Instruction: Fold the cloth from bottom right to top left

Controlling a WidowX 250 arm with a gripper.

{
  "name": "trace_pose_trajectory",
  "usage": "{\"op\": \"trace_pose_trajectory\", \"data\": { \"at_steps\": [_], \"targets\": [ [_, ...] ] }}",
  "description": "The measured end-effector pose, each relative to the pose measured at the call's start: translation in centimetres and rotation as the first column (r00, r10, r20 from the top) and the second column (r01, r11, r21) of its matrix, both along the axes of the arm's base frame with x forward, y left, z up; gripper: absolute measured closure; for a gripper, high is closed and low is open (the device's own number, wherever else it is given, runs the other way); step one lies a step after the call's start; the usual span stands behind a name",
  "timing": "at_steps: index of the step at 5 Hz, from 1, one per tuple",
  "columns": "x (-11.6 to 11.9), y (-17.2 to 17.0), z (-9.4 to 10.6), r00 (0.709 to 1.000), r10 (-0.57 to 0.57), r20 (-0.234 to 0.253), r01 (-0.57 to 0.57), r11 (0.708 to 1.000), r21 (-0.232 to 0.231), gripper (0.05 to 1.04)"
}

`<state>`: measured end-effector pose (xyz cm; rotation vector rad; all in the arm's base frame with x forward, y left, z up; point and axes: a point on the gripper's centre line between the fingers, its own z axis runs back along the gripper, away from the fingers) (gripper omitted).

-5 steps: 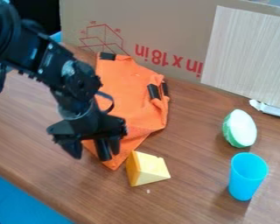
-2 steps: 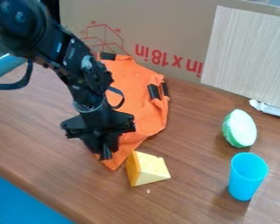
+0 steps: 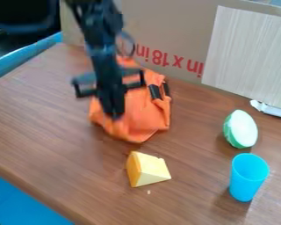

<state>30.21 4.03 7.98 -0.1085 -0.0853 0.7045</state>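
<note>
Plain orange cloth, yellow cheese wedge, bright blue cup

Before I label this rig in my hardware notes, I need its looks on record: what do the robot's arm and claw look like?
The arm is black, built of chunky jointed segments, with a thin dark cable curving out in a loop beside it. The claw is black too, narrow towards its tip, below a wide crosspiece with squared, bracket-like ends.
</note>
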Motion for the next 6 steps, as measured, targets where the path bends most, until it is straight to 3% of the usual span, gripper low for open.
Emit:
{"op": "trace_pose_trajectory", "data": {
  "at_steps": [1,2,3,5,6],
  "targets": [
    [3.3,0.8,3.8,0.990,0.075,-0.121,-0.086,0.992,-0.089,0.987],
    [6.5,2.1,4.5,0.964,0.149,-0.219,-0.174,0.980,-0.097,0.987],
    [9.5,3.2,4.1,0.948,0.198,-0.249,-0.224,0.972,-0.077,0.988],
    [13.2,7.8,0.7,0.892,0.357,-0.278,-0.366,0.930,0.017,0.988],
    [14.0,9.7,-0.5,0.886,0.407,-0.222,-0.401,0.913,0.075,0.988]
  ]
}}
